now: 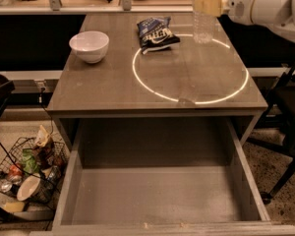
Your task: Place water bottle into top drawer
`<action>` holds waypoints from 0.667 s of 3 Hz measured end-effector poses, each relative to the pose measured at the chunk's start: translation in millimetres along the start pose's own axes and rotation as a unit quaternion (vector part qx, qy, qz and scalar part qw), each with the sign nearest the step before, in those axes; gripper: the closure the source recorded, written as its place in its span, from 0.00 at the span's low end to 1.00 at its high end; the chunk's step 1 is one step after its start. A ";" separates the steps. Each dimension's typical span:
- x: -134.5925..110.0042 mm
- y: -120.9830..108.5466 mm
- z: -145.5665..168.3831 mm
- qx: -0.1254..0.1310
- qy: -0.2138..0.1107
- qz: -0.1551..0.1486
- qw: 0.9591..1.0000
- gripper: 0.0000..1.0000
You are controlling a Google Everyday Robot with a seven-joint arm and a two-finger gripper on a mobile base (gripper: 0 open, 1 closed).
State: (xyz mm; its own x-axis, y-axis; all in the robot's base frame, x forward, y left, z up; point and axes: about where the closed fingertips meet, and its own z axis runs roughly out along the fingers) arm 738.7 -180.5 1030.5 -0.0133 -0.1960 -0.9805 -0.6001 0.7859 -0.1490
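Pincer [206, 5] gripping water bottle [204, 28] — above table [113, 85]

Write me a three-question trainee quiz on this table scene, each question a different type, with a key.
1. Fill in: on the table, left of the chip bag, stands a white ____.
2. True or false: the top drawer is pulled open.
3. The hand, over the table's far right corner, grips: A) the water bottle B) the chip bag C) nothing.

Key: 1 bowl; 2 true; 3 A.
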 end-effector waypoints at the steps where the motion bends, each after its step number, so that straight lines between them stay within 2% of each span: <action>1: -4.7 40.3 -41.5 0.005 -0.019 0.005 1.000 1.00; 2: 18.2 83.3 -69.5 0.003 -0.032 0.021 0.999 1.00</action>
State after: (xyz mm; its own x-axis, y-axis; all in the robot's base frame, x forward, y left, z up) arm 632.8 -159.4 1009.1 0.0122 -0.1247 -0.9921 -0.5951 0.7965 -0.1074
